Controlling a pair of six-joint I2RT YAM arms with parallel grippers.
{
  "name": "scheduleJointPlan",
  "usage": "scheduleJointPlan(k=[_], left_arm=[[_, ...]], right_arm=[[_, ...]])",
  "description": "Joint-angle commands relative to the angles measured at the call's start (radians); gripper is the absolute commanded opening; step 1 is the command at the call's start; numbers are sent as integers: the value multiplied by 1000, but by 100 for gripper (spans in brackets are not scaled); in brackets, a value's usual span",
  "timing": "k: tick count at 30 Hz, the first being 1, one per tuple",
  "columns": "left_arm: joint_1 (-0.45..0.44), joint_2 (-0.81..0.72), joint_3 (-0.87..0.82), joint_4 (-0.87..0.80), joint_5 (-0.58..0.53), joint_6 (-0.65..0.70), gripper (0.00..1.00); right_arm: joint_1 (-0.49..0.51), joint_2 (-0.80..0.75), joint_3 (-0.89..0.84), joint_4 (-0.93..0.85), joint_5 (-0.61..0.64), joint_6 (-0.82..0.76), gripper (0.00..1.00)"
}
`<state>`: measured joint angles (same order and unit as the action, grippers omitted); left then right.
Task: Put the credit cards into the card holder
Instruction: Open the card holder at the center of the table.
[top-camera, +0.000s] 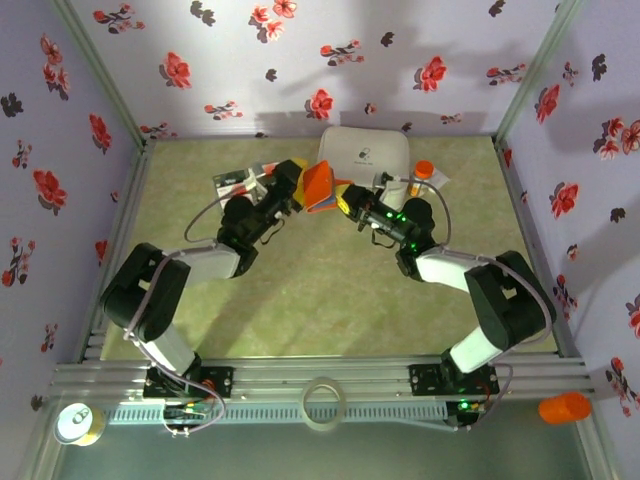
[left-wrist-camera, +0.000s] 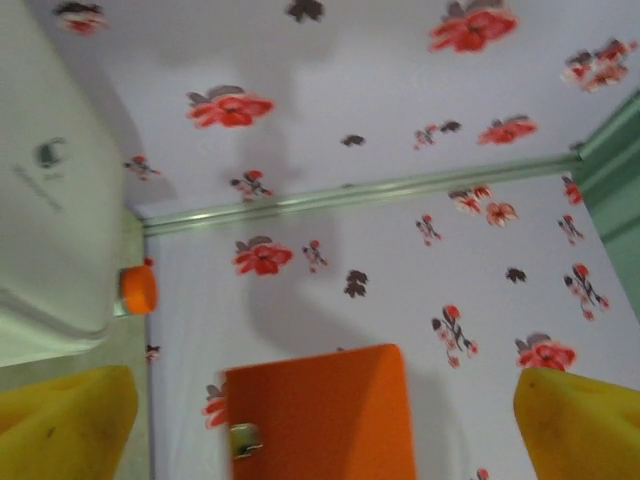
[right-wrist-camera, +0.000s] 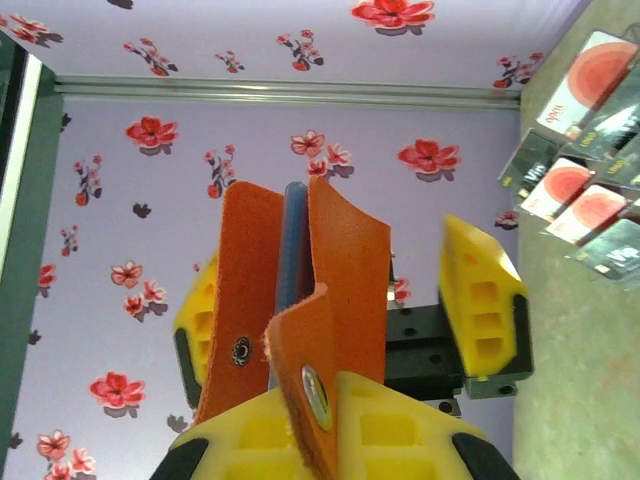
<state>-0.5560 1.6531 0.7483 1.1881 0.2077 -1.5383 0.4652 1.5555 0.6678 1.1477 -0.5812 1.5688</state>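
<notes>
From above, the two arms reach in from the lower corners, bend at the elbow and meet in the upper middle of the frame. The card holder (top-camera: 318, 186) is lifted off the counter (top-camera: 300, 290) between the left claw (top-camera: 296, 187) and the right claw (top-camera: 350, 205), with its orange face tipped toward upper left. The credit cards (top-camera: 240, 181) lie on the counter at upper left, just beyond the left claw. Behind the holder sits a white box (top-camera: 365, 154) with a dark logo and writing too small to read. To the right of it is a pill bottle (top-camera: 424, 172).

In the left wrist view, the yellow fingers (left-wrist-camera: 62, 422) stand wide in the bottom corners. The holder's flat orange side rises from the bottom edge between them, touching neither. It has a metal snap near its lower left. The box's gray print at left is blurred.

In the right wrist view, the holder stands on edge with its long axis up and down the frame and its leaves fanning open toward the top. A blue edge shows between the leaves. The right claw at the bottom is clamped on the holder's snap strap. The left claw's fingers (right-wrist-camera: 486, 302) stand spread on either side behind it. The cards at upper right carry red circles, and their lettering cannot be read.
</notes>
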Motion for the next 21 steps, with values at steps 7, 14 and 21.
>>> scheduleJointPlan(k=[7, 14, 21], left_arm=[[86, -172, -123, -222, 70, 163, 100], [38, -310, 154, -1069, 43, 613, 100], [-107, -181, 492, -1589, -160, 941, 100]], right_arm=[[-10, -40, -91, -26, -33, -69, 0], [-7, -43, -172, 6, -29, -79, 0], [-1, -24, -236, 48, -22, -83, 0]])
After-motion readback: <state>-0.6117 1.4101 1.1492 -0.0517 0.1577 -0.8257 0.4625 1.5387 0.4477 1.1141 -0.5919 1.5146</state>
